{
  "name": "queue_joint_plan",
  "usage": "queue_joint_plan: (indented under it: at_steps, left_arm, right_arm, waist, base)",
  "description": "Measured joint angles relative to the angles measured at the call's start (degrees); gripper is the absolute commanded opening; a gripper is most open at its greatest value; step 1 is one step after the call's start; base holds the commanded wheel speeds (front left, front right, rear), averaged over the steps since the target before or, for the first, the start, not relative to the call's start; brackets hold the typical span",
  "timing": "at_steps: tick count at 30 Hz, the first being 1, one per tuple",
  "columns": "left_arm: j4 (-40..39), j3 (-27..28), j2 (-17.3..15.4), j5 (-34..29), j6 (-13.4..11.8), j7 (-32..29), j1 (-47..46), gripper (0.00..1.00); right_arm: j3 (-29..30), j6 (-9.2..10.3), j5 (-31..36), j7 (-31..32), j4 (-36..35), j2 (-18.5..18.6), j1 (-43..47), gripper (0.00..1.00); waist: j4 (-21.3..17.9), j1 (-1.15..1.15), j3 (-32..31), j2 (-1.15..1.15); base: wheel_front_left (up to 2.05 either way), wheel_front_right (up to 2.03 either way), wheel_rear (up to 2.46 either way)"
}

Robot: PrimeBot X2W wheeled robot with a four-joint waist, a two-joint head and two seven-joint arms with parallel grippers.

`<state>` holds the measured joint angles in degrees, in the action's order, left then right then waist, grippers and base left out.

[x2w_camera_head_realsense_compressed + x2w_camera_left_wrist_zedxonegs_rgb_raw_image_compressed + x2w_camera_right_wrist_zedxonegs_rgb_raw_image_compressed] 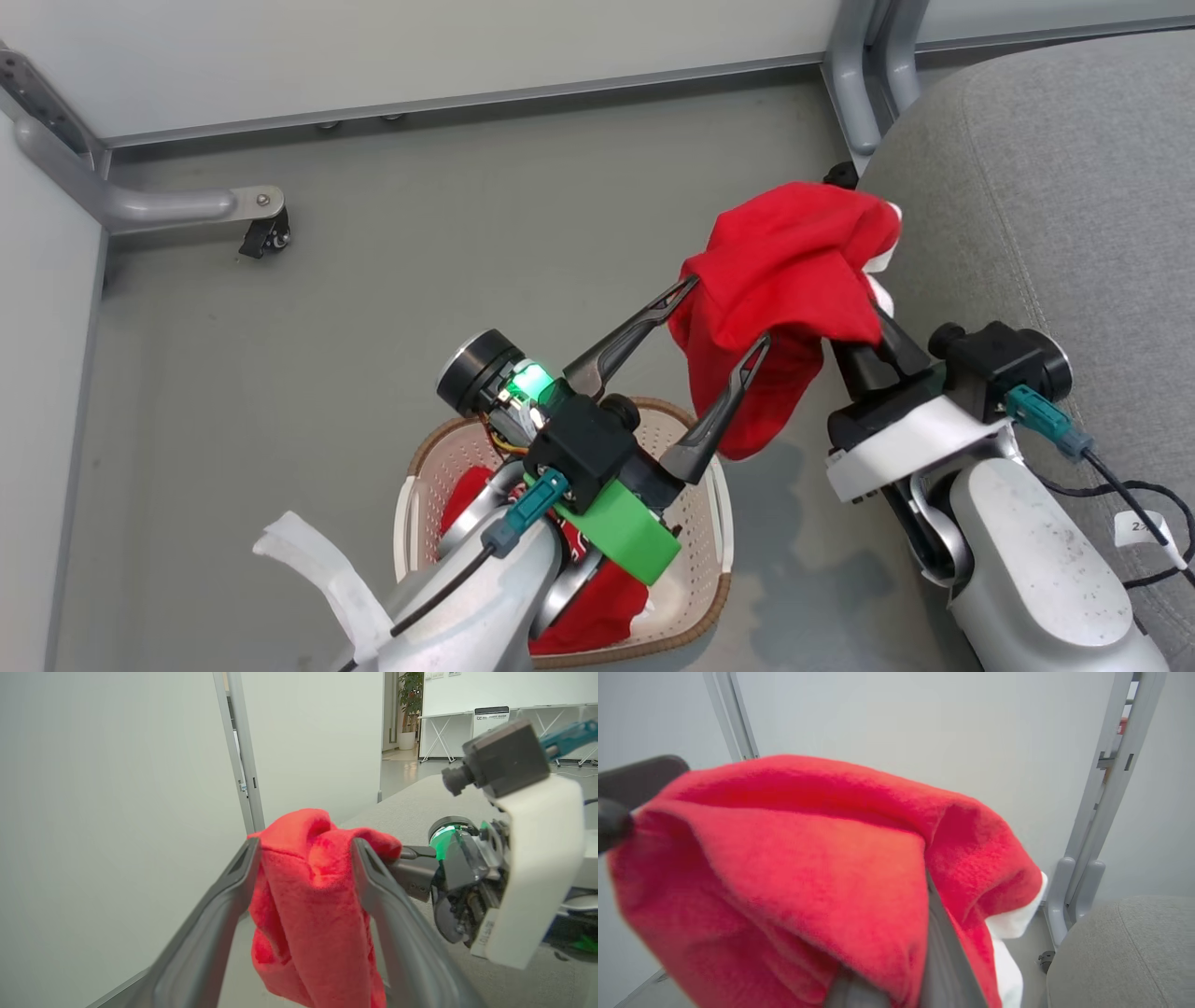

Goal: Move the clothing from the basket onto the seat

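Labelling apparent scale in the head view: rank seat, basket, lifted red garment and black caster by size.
Largest: seat, though cropped.
Then basket and lifted red garment, which look alike: the left arm hides part of the basket and the garment hangs nearer the camera, so unranked.
Smallest: black caster.

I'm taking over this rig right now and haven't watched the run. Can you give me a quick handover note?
Left end effector: open, one finger on either side of the red shorts, not gripping them.
Right end effector: shut on the red shorts, carrying them.
Things: the shorts hang in the air between the basket and the seat. The other red garment lies in the basket.
Done: shorts lifted out of the basket.
Left: lay the shorts on the seat, then fetch the other garment.
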<state>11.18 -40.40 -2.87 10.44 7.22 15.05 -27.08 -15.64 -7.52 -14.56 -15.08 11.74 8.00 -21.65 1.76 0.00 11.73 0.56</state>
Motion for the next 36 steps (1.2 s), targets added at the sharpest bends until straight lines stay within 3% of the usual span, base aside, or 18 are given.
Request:
queue_joint_plan:
  at_steps: [11, 36]
  left_arm:
    - [0.33, 1.34, 0.01, -1.02, 0.01, 0.01, 0.92, 1.00]
    - [1.71, 2.98, -1.20, -2.83, 0.09, 0.08, 0.49, 1.00]
  right_arm:
    - [5.27, 0.00, 0.65, 0.00, -0.99, -0.96, 1.36, 0.00]
    - [18.93, 0.00, 0.38, 0.00, -4.68, -3.86, 9.16, 0.00]
  waist:
    - [-3.02, 0.00, 0.22, 0.00]
    - [-18.91, 0.00, 2.44, 0.00]
  base:
    - [0.00, 0.00, 0.00]
    - [0.00, 0.00, 0.00]
